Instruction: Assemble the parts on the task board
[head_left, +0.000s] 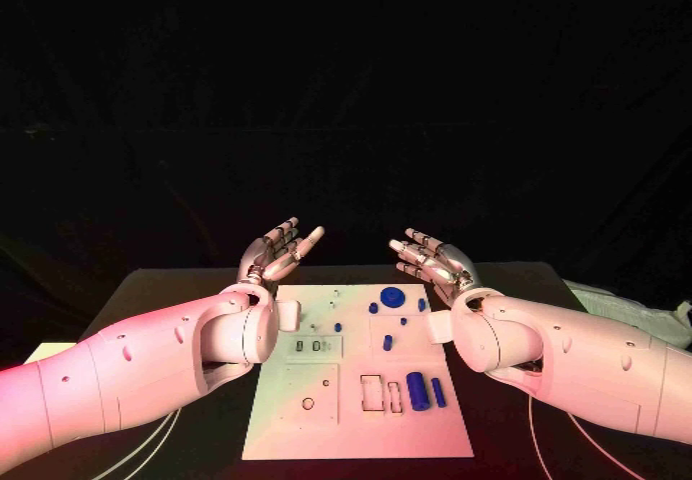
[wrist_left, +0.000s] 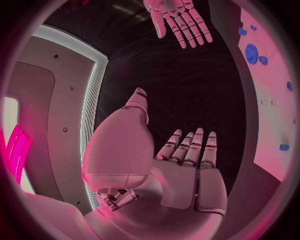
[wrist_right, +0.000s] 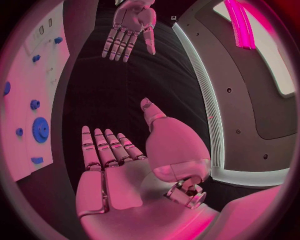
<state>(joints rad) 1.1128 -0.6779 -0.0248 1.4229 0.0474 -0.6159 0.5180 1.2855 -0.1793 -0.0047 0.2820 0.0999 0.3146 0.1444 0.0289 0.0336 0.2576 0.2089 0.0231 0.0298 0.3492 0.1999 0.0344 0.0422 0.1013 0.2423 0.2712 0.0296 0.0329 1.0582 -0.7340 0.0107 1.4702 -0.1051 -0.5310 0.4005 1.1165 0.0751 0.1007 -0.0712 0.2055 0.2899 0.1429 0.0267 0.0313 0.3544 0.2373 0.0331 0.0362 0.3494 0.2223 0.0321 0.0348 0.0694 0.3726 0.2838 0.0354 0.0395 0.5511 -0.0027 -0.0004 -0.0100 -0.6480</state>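
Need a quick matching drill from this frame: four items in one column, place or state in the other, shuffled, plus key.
Items:
1. left hand
2. right hand
3. round blue gear
4. two long blue parts

Place or state:
A. lying side by side, near right part of the task board
B. open, raised past the board's far right corner
C. far part of the board, right of centre
D. open, raised past the board's far left corner

Pairs: 1-D, 2-B, 3-C, 4-A

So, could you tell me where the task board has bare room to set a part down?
The task board is bare along its near edge and near-left corner, below the small ring. Another free patch lies between the slots and the blue pegs. It is crowded at the far right around the blue gear and by the blue cylinders.
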